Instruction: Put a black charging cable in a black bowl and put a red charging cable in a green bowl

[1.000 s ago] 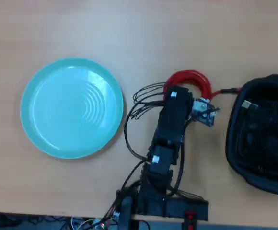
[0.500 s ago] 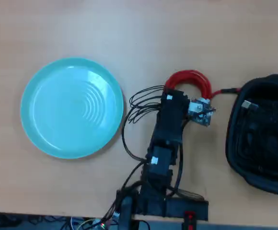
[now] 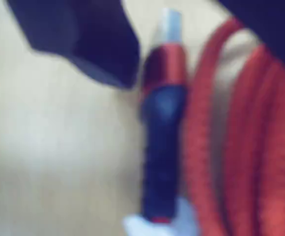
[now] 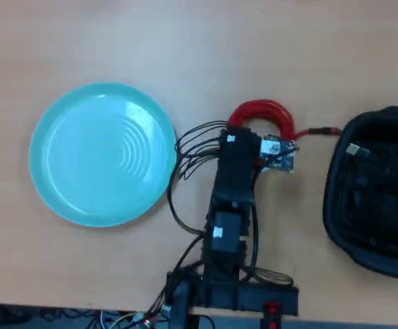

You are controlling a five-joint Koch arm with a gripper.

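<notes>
Red charging cable [image 4: 261, 114] shifted left, tool [image 4: 248, 140] atop

- Light wooden table [image 4: 267, 48].
- Round, shallow turquoise-green dish [image 4: 103, 154], well left of the arm.
- Coiled bright red cable [image 4: 262, 116], under the arm's head.
- Rounded-square black container [image 4: 337, 185], at right.

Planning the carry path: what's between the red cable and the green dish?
Overhead view: between the red cable and the green dish lie only bare table and the arm's own loose black wires.
</notes>
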